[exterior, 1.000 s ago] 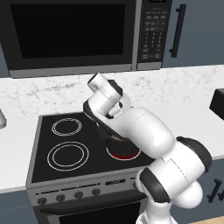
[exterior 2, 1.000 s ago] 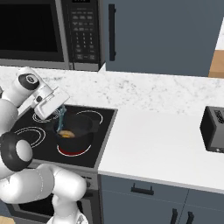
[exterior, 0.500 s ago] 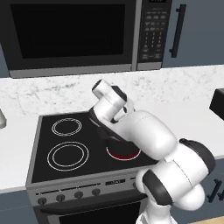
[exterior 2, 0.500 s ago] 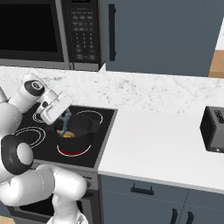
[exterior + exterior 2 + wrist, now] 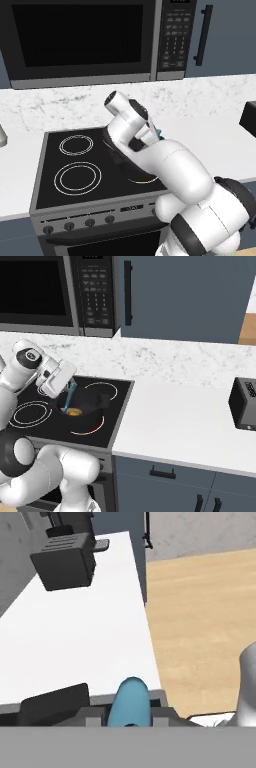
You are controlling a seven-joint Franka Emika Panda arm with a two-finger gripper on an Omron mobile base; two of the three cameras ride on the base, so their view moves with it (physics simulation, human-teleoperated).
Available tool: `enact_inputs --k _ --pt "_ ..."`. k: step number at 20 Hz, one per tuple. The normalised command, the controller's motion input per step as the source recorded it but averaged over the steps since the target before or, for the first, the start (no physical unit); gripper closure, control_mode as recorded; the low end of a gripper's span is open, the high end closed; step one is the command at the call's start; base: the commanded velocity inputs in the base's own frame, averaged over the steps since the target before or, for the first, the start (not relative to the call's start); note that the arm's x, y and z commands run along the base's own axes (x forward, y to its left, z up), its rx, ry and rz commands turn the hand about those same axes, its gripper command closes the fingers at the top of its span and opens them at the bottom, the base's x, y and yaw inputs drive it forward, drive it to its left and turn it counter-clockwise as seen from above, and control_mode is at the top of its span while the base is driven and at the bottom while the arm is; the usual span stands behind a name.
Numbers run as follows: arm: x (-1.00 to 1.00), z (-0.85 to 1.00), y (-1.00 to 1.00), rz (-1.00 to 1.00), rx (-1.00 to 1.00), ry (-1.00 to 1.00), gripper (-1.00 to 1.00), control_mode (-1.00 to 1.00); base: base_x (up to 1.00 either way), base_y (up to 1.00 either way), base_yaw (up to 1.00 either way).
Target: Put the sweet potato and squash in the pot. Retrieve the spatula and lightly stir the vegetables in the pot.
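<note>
The black pot (image 5: 87, 402) stands on the stove's front right burner, and in the left base view the pot (image 5: 119, 152) is mostly hidden behind my arm. An orange-yellow vegetable (image 5: 74, 412) lies inside it; I cannot make out a second one. My gripper (image 5: 68, 387) hangs over the pot's left rim, shut on the light-blue spatula (image 5: 70, 395), which slants down into the pot. A bit of the spatula (image 5: 158, 132) shows beside the gripper (image 5: 152, 131). In the hand view the spatula's handle (image 5: 129, 704) sits between the fingertips of the gripper (image 5: 129, 713).
The black stove (image 5: 30, 413) has a glowing red ring (image 5: 92, 428) under the pot. A microwave (image 5: 80, 40) hangs above. A black toaster (image 5: 245, 403) stands on the white counter (image 5: 175, 421) to the right.
The hand has shifted and tilted slightly over the pot with the spatula still in its grip. The forearm has swung lower over the red burner.
</note>
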Motion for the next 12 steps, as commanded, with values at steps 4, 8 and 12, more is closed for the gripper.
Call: enact_inputs --k 4,8,12 --pt "-0.12 -0.15 -0.01 0.30 -0.04 0.09 1.00 -1.00 0.00 0.00 0.00" --pt "0.09 -0.38 -0.02 0.25 -0.12 0.10 1.00 -1.00 0.00 0.00 0.00" --pt "0.37 -0.49 -0.03 0.20 -0.20 0.02 1.00 -1.00 0.00 0.00 0.00"
